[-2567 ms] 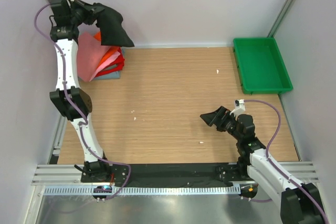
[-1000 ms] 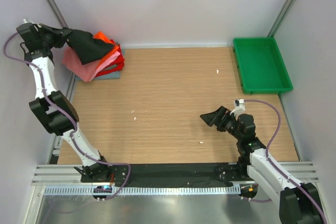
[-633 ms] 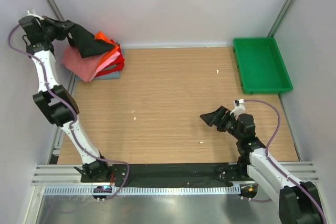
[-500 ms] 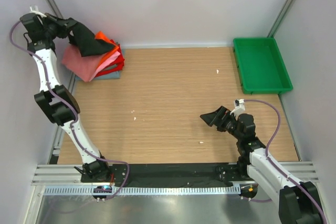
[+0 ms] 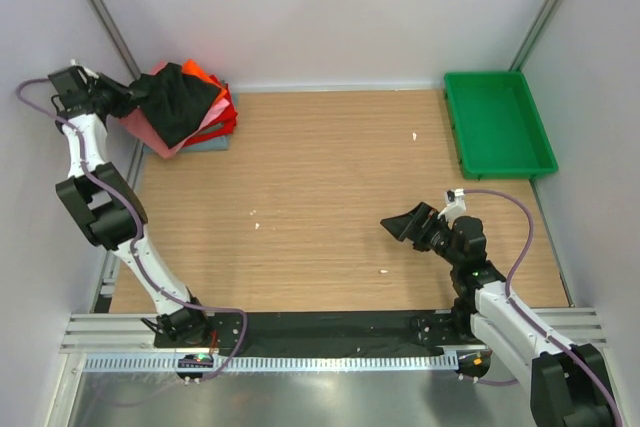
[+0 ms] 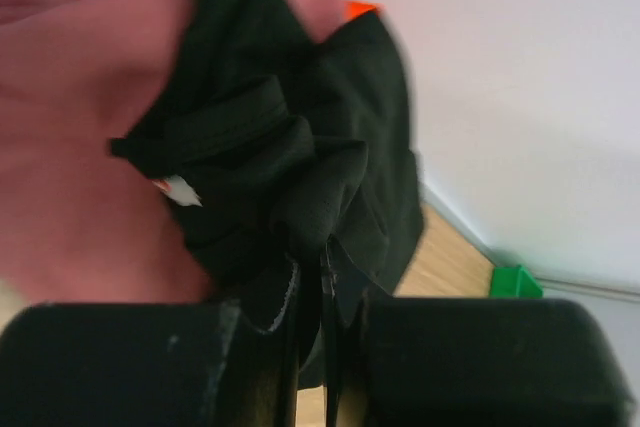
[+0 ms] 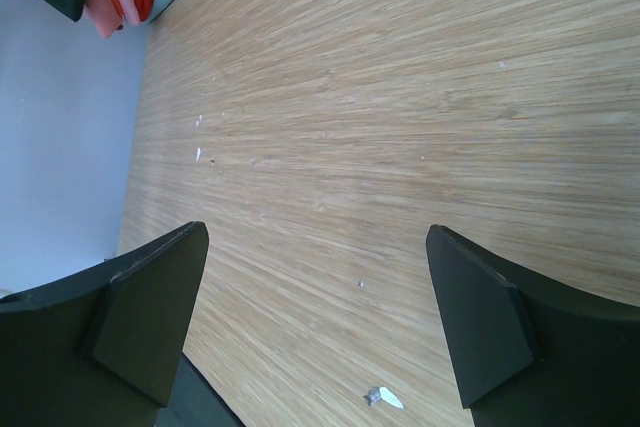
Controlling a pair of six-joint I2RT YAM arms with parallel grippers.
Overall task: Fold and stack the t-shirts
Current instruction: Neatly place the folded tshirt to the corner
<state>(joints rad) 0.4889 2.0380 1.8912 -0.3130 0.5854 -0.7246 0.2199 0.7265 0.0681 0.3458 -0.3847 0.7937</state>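
The black t-shirt lies bunched on top of the stack of folded t-shirts in salmon-pink, orange, red and pale pink at the table's back left corner. My left gripper is shut on the black t-shirt's left edge. In the left wrist view the black t-shirt is pinched between the closed fingers, with salmon-pink cloth under it. My right gripper is open and empty above the table near the front right; in its wrist view only bare wood lies between the fingers.
A green plastic tray stands at the back right. A grey-blue cloth lies under the stack. Small white scraps dot the wooden table. Walls close in on the left, back and right.
My left gripper came down and leftward from high above the stack, carrying the black t-shirt. The shirt now rests on the stack. The right arm has not moved.
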